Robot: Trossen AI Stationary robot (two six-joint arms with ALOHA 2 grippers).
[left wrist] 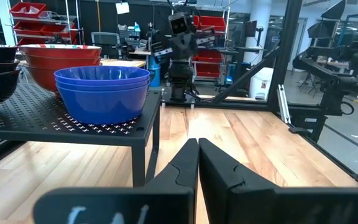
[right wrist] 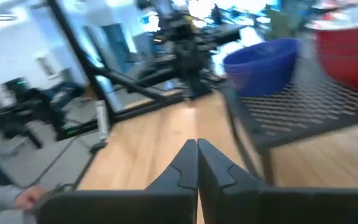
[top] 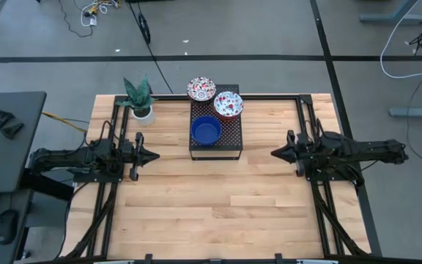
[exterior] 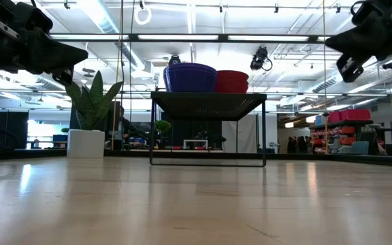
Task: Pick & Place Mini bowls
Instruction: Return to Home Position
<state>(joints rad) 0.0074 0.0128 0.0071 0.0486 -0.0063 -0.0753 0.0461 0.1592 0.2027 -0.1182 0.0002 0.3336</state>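
A stack of cobalt blue mini bowls [top: 206, 130] rests on the near part of the black perforated box [top: 229, 141], also seen in the left wrist view [left wrist: 103, 92]. Two stacks of floral mini bowls [top: 228, 104] [top: 201, 89] sit on its far part. My left gripper [top: 154, 155] is shut and empty, left of the box. My right gripper [top: 274, 153] is shut and empty, right of the box. Both hover above the table.
A small white plant pot with a green plant [top: 142, 110] stands at the table's far left, beside the box. The wooden tabletop [top: 218, 213] stretches bare toward the near edge. A black frame [top: 306, 132] borders the table's sides.
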